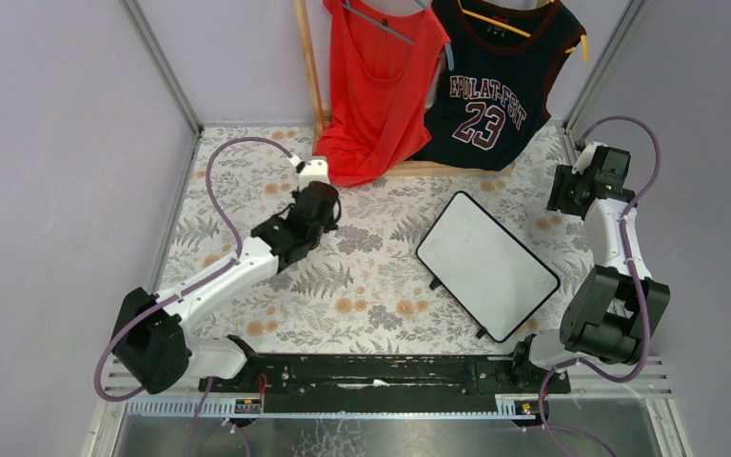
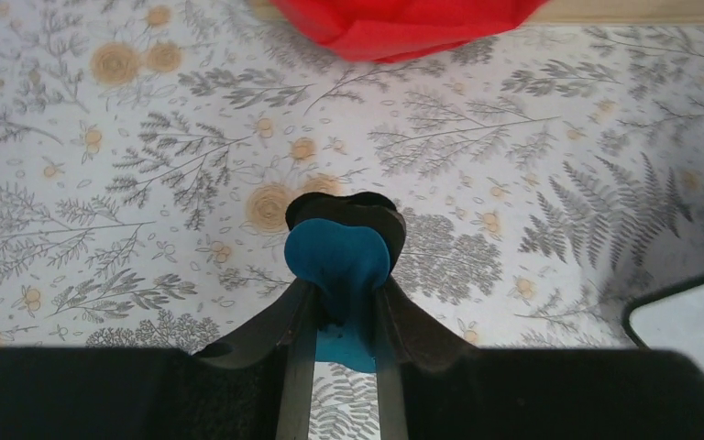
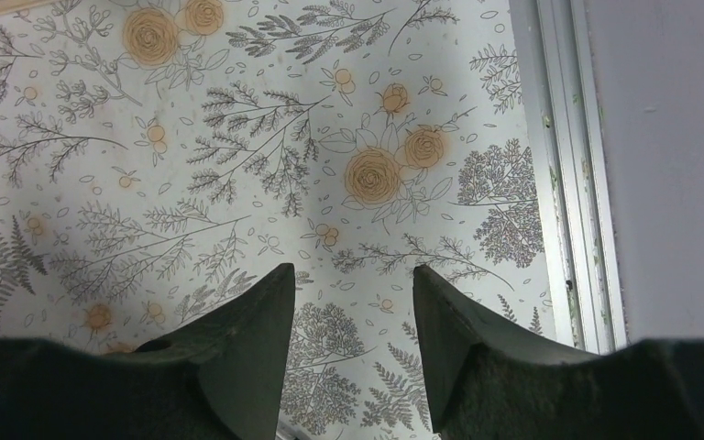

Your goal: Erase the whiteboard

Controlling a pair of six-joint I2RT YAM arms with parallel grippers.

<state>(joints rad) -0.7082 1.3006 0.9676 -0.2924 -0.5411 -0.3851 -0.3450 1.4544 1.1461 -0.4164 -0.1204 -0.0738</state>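
Note:
The whiteboard (image 1: 486, 265) lies flat and turned at an angle on the floral table, right of centre. Its black frame and small feet show, and I see no writing on its white face in the top view. One corner of it (image 2: 697, 319) shows at the right edge of the left wrist view. My left gripper (image 1: 320, 206) is left of the board and apart from it, over the cloth. It is shut (image 2: 344, 295) on a blue eraser with a black backing (image 2: 337, 252). My right gripper (image 1: 563, 194) is open and empty (image 3: 353, 280) near the back right corner.
A red tank top (image 1: 381, 86) and a navy "23" jersey (image 1: 495, 81) hang on a wooden rack at the back, their hems reaching the table. Grey walls with metal rails (image 3: 568, 183) enclose the sides. A black rail (image 1: 381, 371) runs along the near edge.

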